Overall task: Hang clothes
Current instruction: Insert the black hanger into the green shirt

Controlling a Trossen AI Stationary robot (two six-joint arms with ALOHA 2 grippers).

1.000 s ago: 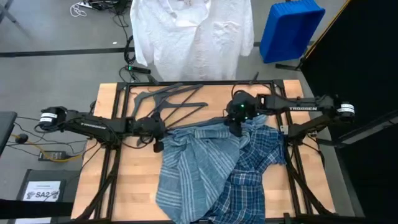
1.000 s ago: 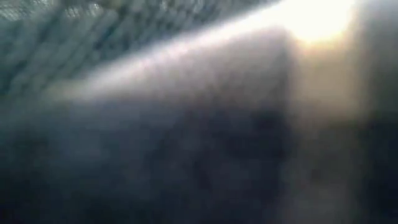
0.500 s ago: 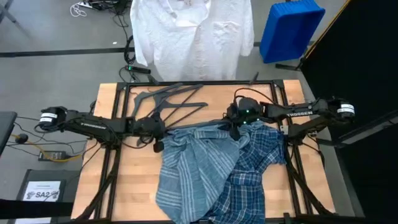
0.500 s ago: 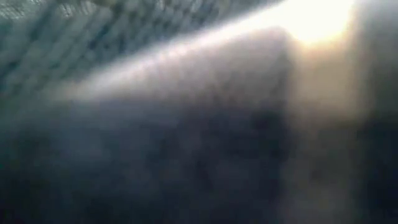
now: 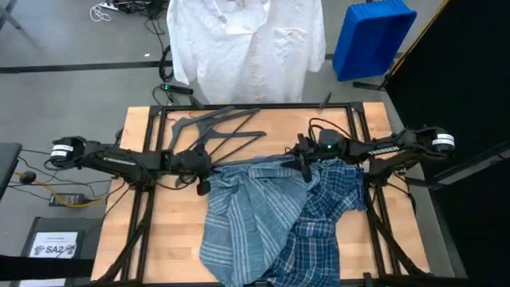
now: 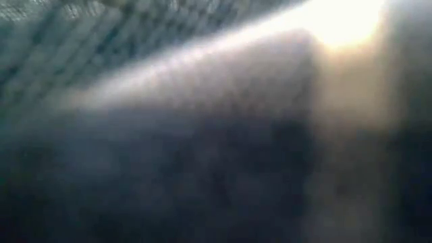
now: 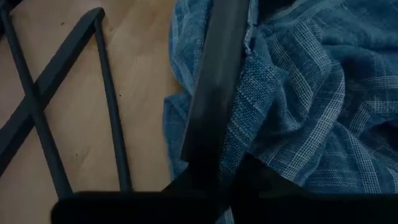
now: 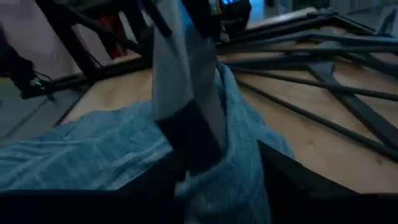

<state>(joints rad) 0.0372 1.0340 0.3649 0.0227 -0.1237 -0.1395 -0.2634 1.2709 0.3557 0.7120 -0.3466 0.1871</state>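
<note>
**Both grippers at the striped shirt's upper edge**

The light blue-grey finely striped shirt [image 5: 253, 215] lies on the wooden table [image 5: 163, 231], overlapping the darker blue plaid shirt [image 5: 323, 219]. The left gripper [image 5: 204, 177] and right gripper [image 5: 303, 162] each pinch its fabric. Next likely: finish fitting it over the dark grey plastic hanger already inside it.

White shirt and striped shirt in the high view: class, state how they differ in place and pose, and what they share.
The white shirt hangs spread out beyond the table's far edge; the striped shirt lies crumpled on the table. The white shirt is plain; the striped shirt is blue-grey, partly overlapping a plaid shirt. Both are soft shirts.
</note>
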